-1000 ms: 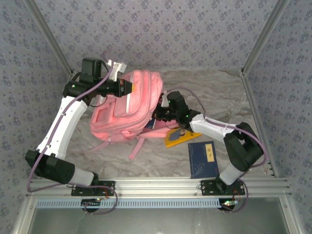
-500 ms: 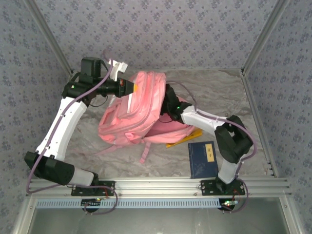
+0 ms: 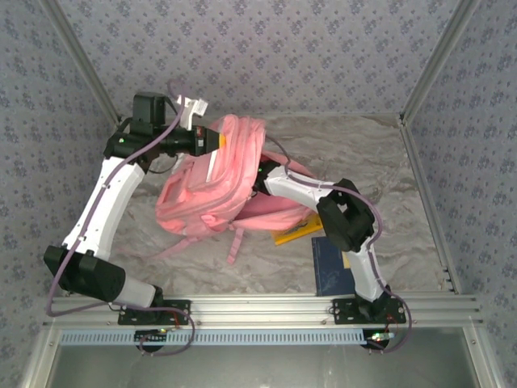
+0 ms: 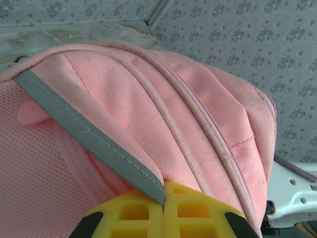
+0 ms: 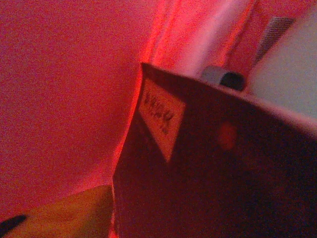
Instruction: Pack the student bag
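Top external view: the student bag [image 3: 212,190] sits on the table [image 3: 388,186], long axis running near-left to far-right, mouth toward the right arm [image 3: 299,187], which reaches inside (it is the nearer one). The left gripper [image 3: 216,139] pinches the bag's top. Left wrist view: yellow fingertips [image 4: 133,213] clamped on a grey strip [image 4: 89,141]. Right wrist view: red-lit interior, a dark labelled book [image 5: 208,168] close ahead; whether the right gripper holds it cannot be told.

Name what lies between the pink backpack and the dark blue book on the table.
Top view: a flat yellow book lies between the student bag and the dark blue book, its far edge under the bag; the right arm crosses above.
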{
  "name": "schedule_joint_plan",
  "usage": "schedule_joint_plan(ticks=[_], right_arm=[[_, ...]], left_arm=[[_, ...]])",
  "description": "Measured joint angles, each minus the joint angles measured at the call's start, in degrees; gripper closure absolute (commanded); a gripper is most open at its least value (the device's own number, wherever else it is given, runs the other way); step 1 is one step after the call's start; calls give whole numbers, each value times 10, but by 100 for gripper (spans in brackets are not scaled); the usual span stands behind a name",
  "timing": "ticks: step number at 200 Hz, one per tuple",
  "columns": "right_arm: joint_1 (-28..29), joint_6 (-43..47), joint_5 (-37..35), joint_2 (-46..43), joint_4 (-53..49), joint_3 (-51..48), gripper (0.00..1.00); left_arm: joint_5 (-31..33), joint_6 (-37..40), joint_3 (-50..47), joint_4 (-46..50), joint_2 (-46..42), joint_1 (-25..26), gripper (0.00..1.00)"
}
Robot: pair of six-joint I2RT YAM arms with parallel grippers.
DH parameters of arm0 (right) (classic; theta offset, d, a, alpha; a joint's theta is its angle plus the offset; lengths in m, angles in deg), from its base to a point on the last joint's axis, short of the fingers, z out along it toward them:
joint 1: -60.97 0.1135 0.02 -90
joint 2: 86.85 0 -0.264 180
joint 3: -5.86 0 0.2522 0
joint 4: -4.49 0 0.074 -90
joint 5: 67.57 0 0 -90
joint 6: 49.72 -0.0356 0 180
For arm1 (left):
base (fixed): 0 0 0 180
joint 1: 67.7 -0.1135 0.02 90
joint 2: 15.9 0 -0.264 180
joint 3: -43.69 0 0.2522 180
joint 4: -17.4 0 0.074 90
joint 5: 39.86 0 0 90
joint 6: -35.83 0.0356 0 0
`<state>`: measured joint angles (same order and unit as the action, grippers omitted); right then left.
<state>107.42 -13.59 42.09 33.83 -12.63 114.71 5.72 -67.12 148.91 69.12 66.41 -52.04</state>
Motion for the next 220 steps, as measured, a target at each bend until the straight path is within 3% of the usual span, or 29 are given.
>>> schedule_joint_plan(ticks=[14,33,80,161,220], right_arm=[[2,8,-6,-7,1,-4,17],[0,21,-20,-47,10,-55,12],[-37,58,-45,-188,11,-195,11],[-141,94,-137,-393,-29,-294,16],[-204,103,-176,-517,-138,-358,14]], left_arm=[[0,-9,0,-8,0,-11,100],[-4,-25,-5,-21,0,-22,100],[28,-37,-12,-22,-1,-45,100],[228,-72,-13,-9,-2,-76,100],[257,-86,-21,-3,32,-47,100]])
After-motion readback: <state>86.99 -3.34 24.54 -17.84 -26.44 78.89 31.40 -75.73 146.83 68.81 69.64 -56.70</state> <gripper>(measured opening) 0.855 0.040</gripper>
